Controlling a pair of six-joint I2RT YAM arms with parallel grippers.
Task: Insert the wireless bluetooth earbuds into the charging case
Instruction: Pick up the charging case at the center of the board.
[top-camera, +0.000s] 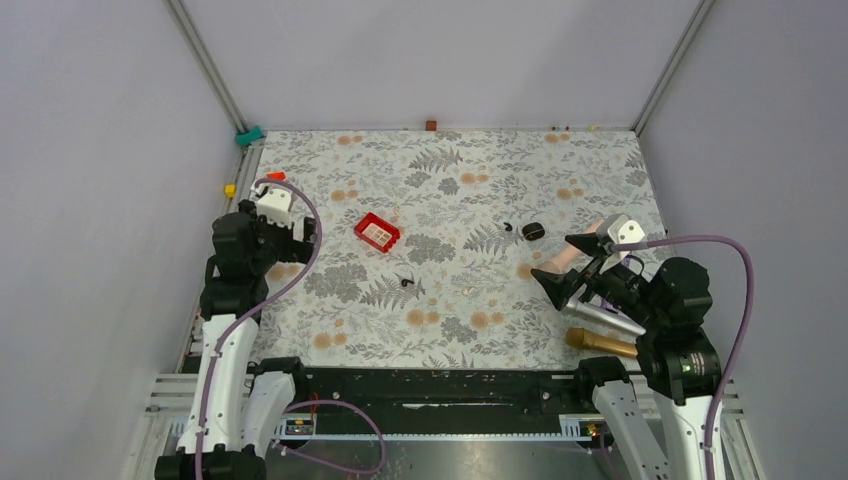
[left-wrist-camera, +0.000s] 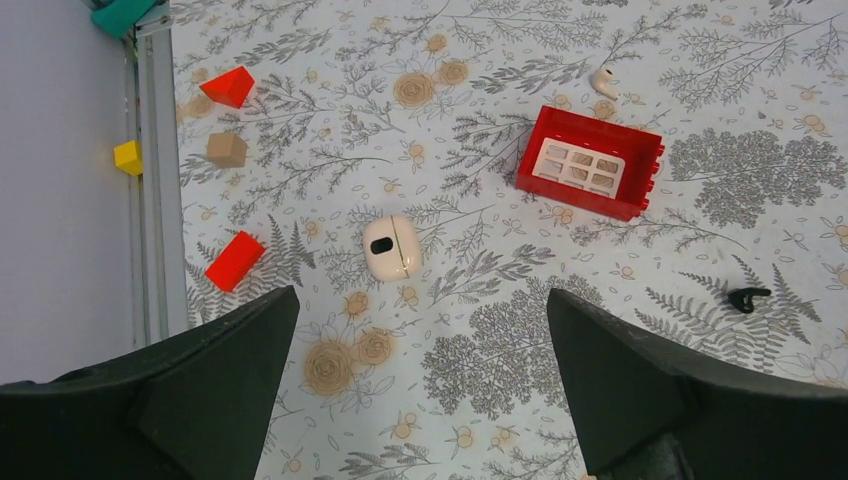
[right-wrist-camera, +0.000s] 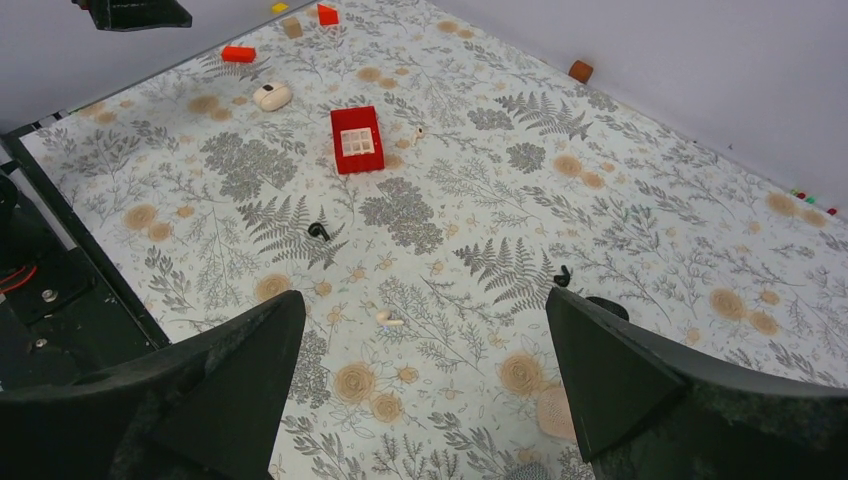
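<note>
The glossy black charging case (top-camera: 534, 231) lies right of centre on the floral table. In the right wrist view its edge (right-wrist-camera: 607, 303) peeks out behind my right finger. One black earbud (top-camera: 509, 228) lies just left of the case and also shows in the right wrist view (right-wrist-camera: 563, 276). The other black earbud (top-camera: 406, 281) lies near the table's middle, seen in the right wrist view (right-wrist-camera: 318, 232) and the left wrist view (left-wrist-camera: 748, 298). My right gripper (top-camera: 562, 262) is open and empty just near-right of the case. My left gripper (top-camera: 300, 236) is open and empty at the left side.
A red box (top-camera: 377, 231) lies left of centre. A white case (left-wrist-camera: 391, 246), white earbuds (left-wrist-camera: 604, 81) (right-wrist-camera: 388, 318), red blocks (left-wrist-camera: 234, 261) and small cubes (left-wrist-camera: 226, 150) are scattered about. Gold (top-camera: 600, 342), silver and pink microphones lie by my right arm.
</note>
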